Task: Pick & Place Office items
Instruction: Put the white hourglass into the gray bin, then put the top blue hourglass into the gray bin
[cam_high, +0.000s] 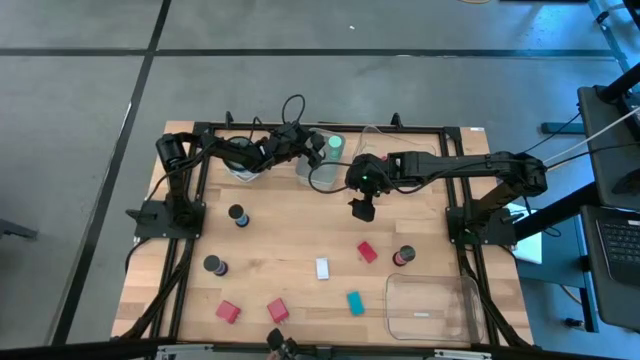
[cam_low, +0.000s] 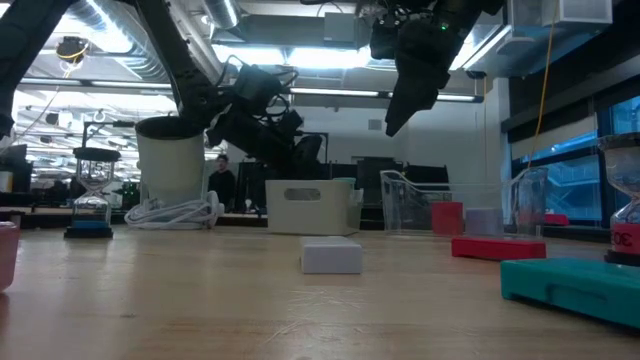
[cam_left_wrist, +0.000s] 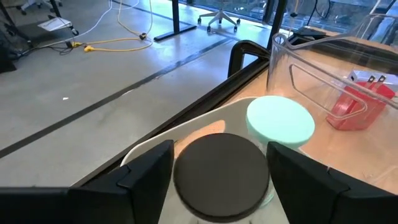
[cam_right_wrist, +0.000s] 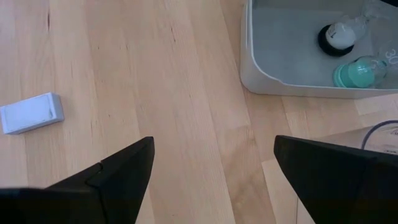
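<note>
While the wooden table has most of the office items loose on its front half, the step in hand looks like a drop-off at the back edge. Left arm reaches in to the white bin. Right arm is stretched across mid-table, well clear of the bin. A clear tray sits at the front right corner, with nothing obvious inside. Left gripper is inside the bin, its jaws apart and straddling the dark cylinder with little room on either side. No clear pinch shows, so I read this as a release. The mint-capped piece lies just beside the cylinder in the same bin. To finish cleanly, spread the jaws fully and rise straight up. Any sideways drift could drag the cylinder or knock its neighbour. Right gripper hovers over bare wood with its jaws wide apart and nothing between them. The white block is near it and is probably the easiest next pick. It is flat and low, so come down square to its long sides. Farther forward on the table lie a red block, a teal block and another dark cylinder.
</note>
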